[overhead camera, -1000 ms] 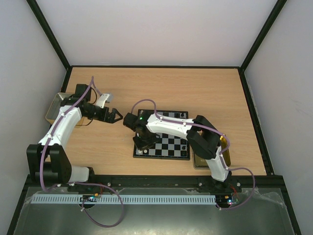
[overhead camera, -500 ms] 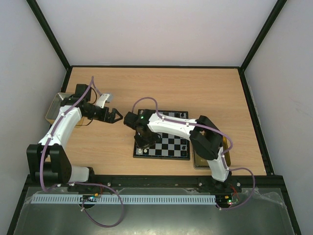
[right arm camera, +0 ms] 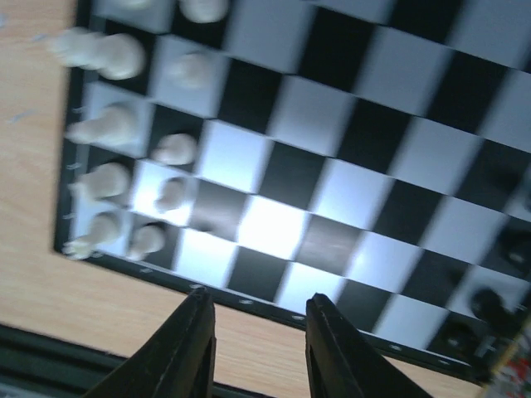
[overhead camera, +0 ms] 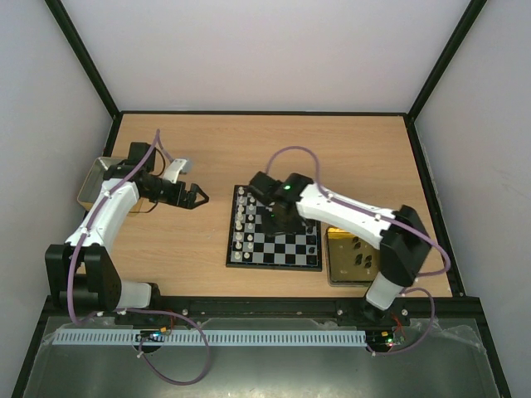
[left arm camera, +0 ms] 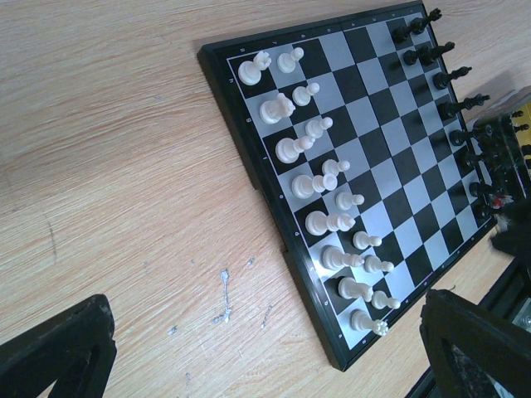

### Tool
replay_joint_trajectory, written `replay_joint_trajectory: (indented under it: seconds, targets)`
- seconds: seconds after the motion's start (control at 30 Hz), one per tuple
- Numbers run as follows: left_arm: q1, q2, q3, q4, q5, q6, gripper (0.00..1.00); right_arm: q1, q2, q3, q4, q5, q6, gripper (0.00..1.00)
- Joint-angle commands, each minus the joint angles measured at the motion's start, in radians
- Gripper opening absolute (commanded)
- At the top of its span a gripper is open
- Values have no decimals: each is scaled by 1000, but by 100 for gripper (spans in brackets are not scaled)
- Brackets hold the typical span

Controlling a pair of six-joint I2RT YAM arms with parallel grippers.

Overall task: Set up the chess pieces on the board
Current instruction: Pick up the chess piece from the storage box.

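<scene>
The board [overhead camera: 286,249] lies at the table's middle. White chess pieces [overhead camera: 242,224] stand in two files along its left side; they also show in the left wrist view [left arm camera: 319,178] and, blurred, in the right wrist view [right arm camera: 108,124]. Black pieces [left arm camera: 440,79] stand along the opposite side of the board [left arm camera: 377,124]. My left gripper [overhead camera: 197,197] is open and empty over bare wood left of the board, its fingers [left arm camera: 58,348] wide apart. My right gripper [overhead camera: 284,219] hovers over the board's middle, open and empty, fingertips [right arm camera: 195,332] well in from the board's near edge [right arm camera: 274,311].
A gold tin [overhead camera: 353,253] with a few dark pieces in it lies right of the board, partly under the right arm. A silver tray [overhead camera: 93,178] sits at the far left behind the left arm. Black frame rails border the table.
My right gripper has swung from the board's left side to its middle, uncovering the white pieces. The left arm has not moved.
</scene>
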Motion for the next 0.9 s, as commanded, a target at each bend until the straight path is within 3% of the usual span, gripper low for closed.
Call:
replay_joint_trajectory:
  seconds: [0.0, 0.23, 0.47, 0.7, 0.87]
  targets:
    - [-17, -16, -6, -8, -10, -8, 100, -101, -152, -134, -56, 122, 121, 30]
    - [-26, -18, -3, -5, -69, -13, 100, -345, -421, -354, -56, 174, 201, 30]
    - [-16, 32, 30, -55, -148, 20, 99, -591, -500, -520, 53, 142, 127, 29]
    - [-14, 61, 29, -55, -140, 17, 99, -740, -514, -653, 183, 45, 111, 29]
    - [-41, 72, 43, -55, -93, -1, 100, -753, -528, -688, 204, 59, 119, 29]
